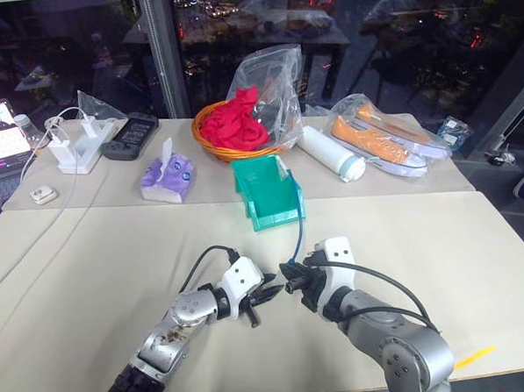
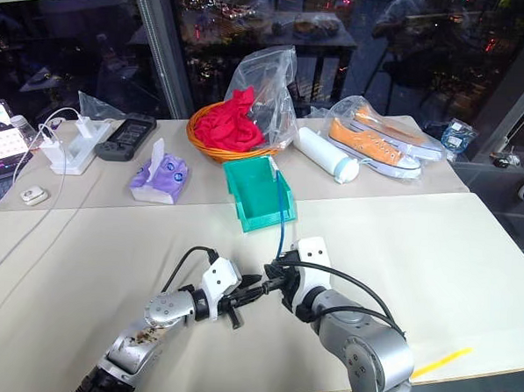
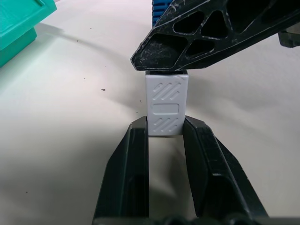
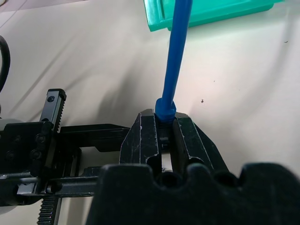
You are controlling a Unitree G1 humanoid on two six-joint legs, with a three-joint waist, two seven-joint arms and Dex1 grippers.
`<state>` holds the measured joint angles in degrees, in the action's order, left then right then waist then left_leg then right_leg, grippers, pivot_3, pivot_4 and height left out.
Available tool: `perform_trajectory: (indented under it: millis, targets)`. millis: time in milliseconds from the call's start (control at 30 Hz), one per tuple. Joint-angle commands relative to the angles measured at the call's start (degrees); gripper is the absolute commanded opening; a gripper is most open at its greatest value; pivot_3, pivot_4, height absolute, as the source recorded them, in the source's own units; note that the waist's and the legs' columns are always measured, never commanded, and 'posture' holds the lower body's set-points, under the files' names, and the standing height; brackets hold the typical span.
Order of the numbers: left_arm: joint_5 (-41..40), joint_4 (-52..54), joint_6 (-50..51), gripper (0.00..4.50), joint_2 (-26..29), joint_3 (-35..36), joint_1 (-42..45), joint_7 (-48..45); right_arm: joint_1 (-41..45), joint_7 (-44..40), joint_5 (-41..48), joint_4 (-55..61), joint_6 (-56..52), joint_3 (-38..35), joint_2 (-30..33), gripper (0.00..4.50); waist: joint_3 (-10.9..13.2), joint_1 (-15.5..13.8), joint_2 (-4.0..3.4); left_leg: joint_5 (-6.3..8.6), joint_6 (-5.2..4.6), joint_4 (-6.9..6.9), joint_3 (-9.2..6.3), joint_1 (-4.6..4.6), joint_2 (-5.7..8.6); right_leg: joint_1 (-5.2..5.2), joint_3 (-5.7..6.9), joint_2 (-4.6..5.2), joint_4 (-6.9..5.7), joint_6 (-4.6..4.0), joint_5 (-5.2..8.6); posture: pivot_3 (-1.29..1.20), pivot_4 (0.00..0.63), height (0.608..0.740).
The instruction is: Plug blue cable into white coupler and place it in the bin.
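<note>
Left wrist view brings up what the head cameras cannot resolve: a small white coupler (image 3: 167, 104), ribbed on its face, stands on end between the tips of the left gripper (image 3: 165, 133), whose two black fingers (image 3: 136, 154) sit narrowly apart against its sides. One finger of the right gripper crosses over the coupler's far end, with the ribbed blue boot of the plug just behind it.

Right wrist view looks along the blue cable (image 4: 176, 56) itself. The right gripper (image 4: 164, 124) is clamped shut on the plug end, and the cord runs straight away from the fingers toward the teal bin (image 4: 211, 14).

From the head, the two grippers meet tip to tip low over the middle of the cream table (image 1: 109, 267). The cable's long axis runs away from the robot, rising from the right gripper (image 1: 291, 277) to the bin (image 1: 266, 196), where its far end reaches the back right corner. The bin stands with its open front toward the robot.

The left arm reaches in from the lower left, gripper (image 1: 266, 295) aimed inward and slightly down. The right forearm comes from the lower right, wrist bent sharply, gripper pointing toward the left one.
</note>
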<state>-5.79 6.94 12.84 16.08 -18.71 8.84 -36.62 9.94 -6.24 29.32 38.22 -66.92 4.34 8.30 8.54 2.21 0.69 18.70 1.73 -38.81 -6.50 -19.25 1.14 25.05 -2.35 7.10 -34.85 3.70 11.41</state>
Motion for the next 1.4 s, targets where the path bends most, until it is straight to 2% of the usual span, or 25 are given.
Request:
perform_trajectory:
  millis: [33,67,133,300,400,467,533,733,933,1000,1167,1333,1367,1400]
  targets:
    - [-0.5,1.0,0.7,2.51,-0.3,0.6,0.3,0.3,0.9,-1.2,0.5,0.7,1.5,0.9,0.1,0.0,0.0,0.0,0.0,0.0,0.0,-0.02,0.0,0.01,0.0,0.0,0.0,0.0,-0.04,0.0,0.0,0.0,0.15,0.732]
    - [-1.8,1.9,1.8,2.77,-0.5,1.4,0.0,0.2,1.1,-1.3,0.3,0.4,1.8,0.8,0.2,0.0,0.0,0.0,0.0,0.0,0.0,-0.03,0.0,0.01,0.0,0.0,0.0,0.0,-0.06,0.0,0.0,0.0,0.15,0.732]
    - [-3.5,3.6,3.0,2.77,-0.5,3.5,-0.4,0.6,1.9,-1.3,-0.1,-0.5,2.4,0.1,0.2,0.0,0.0,0.0,0.0,0.0,0.0,-0.06,0.0,0.01,0.0,0.0,-0.01,0.0,-0.09,0.0,0.0,0.0,0.15,0.732]
    - [-1.0,6.2,0.5,2.77,2.7,9.8,-1.8,4.9,6.8,-1.4,1.2,-2.4,6.4,-5.6,-1.5,0.0,0.0,0.2,0.0,-0.01,0.01,-0.06,0.0,0.02,0.0,0.03,-0.01,-0.01,-0.12,-0.01,-0.01,0.0,0.15,0.732]
    - [1.7,10.0,-1.9,2.77,6.6,15.2,-6.3,7.9,14.5,-2.0,3.4,-5.2,7.8,-10.7,-1.8,0.0,0.0,0.6,-0.01,-0.01,0.01,-0.04,0.02,0.03,0.0,0.08,-0.05,-0.01,-0.12,-0.04,-0.02,0.0,0.15,0.732]
    - [1.4,12.6,-1.6,2.77,7.6,17.7,-9.1,9.1,19.1,-3.2,2.9,-8.7,8.6,-11.0,-0.7,0.0,0.0,0.3,-0.02,-0.01,0.01,0.0,0.03,0.02,0.0,0.11,-0.06,-0.01,-0.13,-0.04,-0.02,0.0,0.15,0.732]
    - [0.3,15.1,-0.3,2.77,7.8,18.7,-10.9,9.2,23.8,-4.6,1.8,-14.2,10.1,-10.0,-0.1,0.0,0.0,0.3,-0.03,-0.01,0.01,0.0,0.04,0.01,0.0,0.1,-0.05,-0.01,-0.12,-0.04,-0.03,0.0,0.15,0.732]
    - [-8.2,23.9,7.7,2.77,7.5,19.5,-13.9,6.4,40.9,-7.7,-5.9,-43.7,16.8,-4.0,-1.0,0.0,0.0,0.6,-0.05,-0.01,0.02,-0.02,0.12,0.05,-0.01,0.09,-0.08,0.0,-0.16,-0.08,-0.05,0.0,0.15,0.732]
    - [-8.8,27.8,9.5,2.77,7.9,19.1,-16.2,7.1,46.9,-9.1,-13.4,-60.8,23.3,-1.2,1.4,0.0,0.0,0.6,-0.05,-0.03,0.05,0.03,0.13,-0.04,-0.02,0.11,-0.05,0.0,-0.22,-0.05,-0.08,0.0,0.15,0.732]
    - [-8.6,28.3,9.7,2.89,7.4,19.0,-16.5,8.0,47.1,-10.5,-14.1,-61.6,24.5,-1.0,1.8,0.98,0.0,0.6,-0.05,-0.15,0.27,0.02,0.19,-0.11,0.0,0.11,-0.05,0.05,-0.13,0.01,-0.11,0.0,0.15,0.732]
    - [-8.7,28.6,9.7,2.89,6.8,18.7,-16.4,8.8,46.6,-12.9,-12.8,-58.8,24.3,-2.5,0.9,2.4,0.0,1.0,-0.05,-0.13,0.24,0.05,0.22,-0.11,-0.01,0.15,-0.06,0.06,-0.12,0.02,-0.11,0.0,0.15,0.732]
    - [-9.1,28.8,9.8,2.89,6.9,18.7,-16.2,8.5,45.8,-14.8,-10.0,-51.8,23.0,-5.9,1.3,4.18,0.0,1.4,-0.05,0.02,-0.03,0.02,0.22,-0.1,-0.01,0.14,-0.06,0.06,-0.16,0.02,-0.12,0.0,0.15,0.732]
    - [-9.6,29.1,10.1,2.89,6.9,18.9,-16.2,8.3,45.2,-16.4,-8.6,-49.0,22.8,-6.7,2.2,4.45,0.0,1.4,-0.05,0.02,-0.03,0.02,0.21,-0.1,-0.01,0.14,-0.06,0.06,-0.16,0.02,-0.12,0.0,0.15,0.732]
    - [-10.3,29.5,10.3,2.89,7.0,19.1,-16.2,8.0,44.4,-18.3,-7.2,-46.2,22.6,-7.2,3.2,4.45,0.0,1.2,-0.06,0.02,-0.03,0.01,0.21,-0.11,-0.01,0.14,-0.05,0.06,-0.16,0.02,-0.12,0.0,0.15,0.732]
